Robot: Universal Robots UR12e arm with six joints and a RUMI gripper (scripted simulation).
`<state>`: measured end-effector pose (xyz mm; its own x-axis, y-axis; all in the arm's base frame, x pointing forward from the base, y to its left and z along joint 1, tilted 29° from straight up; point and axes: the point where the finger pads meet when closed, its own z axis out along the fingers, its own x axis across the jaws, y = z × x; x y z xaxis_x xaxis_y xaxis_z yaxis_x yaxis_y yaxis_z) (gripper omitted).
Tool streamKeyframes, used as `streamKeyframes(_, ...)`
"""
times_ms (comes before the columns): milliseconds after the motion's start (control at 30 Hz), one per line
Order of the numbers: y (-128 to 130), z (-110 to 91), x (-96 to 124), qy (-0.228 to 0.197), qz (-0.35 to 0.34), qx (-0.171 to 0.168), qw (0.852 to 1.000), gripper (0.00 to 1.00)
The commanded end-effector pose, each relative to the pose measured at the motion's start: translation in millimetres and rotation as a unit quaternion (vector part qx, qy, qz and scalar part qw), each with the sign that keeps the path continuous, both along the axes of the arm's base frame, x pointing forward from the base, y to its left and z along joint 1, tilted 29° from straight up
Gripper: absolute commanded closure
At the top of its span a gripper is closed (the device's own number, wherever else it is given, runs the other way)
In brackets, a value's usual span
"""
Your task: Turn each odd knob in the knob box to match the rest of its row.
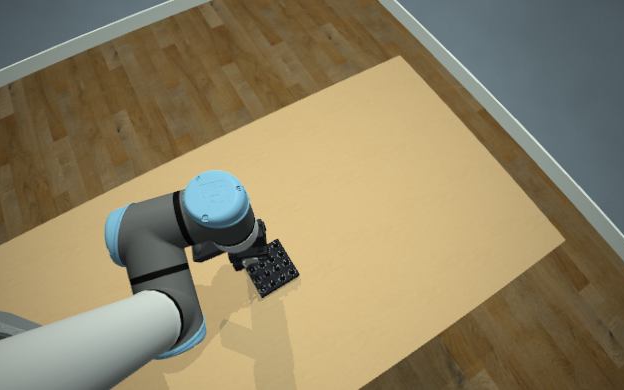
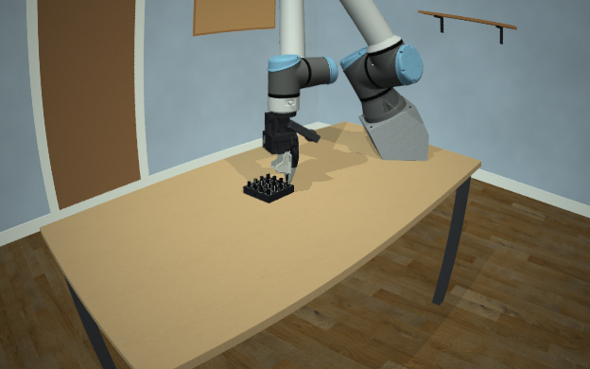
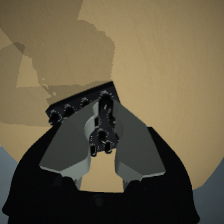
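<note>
The black knob box (image 1: 277,280) (image 2: 256,194) (image 3: 76,99) lies on the table with several upright black knobs in rows. My gripper (image 2: 289,182) (image 3: 106,100) points down at the corner of the box nearest the arm base in the exterior view. Its grey fingers are shut on the corner knob. In the wrist view the fingers hide much of the box, and a few knobs show to the left of and between them. In the top view the wrist hides part of the box. The row letters and the marks are too small to read.
The wooden table (image 1: 391,200) (image 2: 181,265) carries the box and the grey arm base (image 2: 400,137). The other knobs stand close beside the fingers. The arm's shadow falls on the table around the box.
</note>
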<state>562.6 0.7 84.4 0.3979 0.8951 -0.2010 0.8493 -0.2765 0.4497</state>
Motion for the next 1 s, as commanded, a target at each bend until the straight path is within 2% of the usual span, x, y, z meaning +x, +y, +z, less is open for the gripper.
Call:
streamKeyframes(0,1.2,-0.8,-1.7,-0.013,-0.036,0.014,0.999,0.96)
streamKeyframes(467,1.7,-0.9,-1.2,-0.049,-0.126,0.049,0.99,0.96)
streamKeyframes(967,2.2,-1.0,-0.9,-0.067,-0.171,0.067,0.981,0.96)
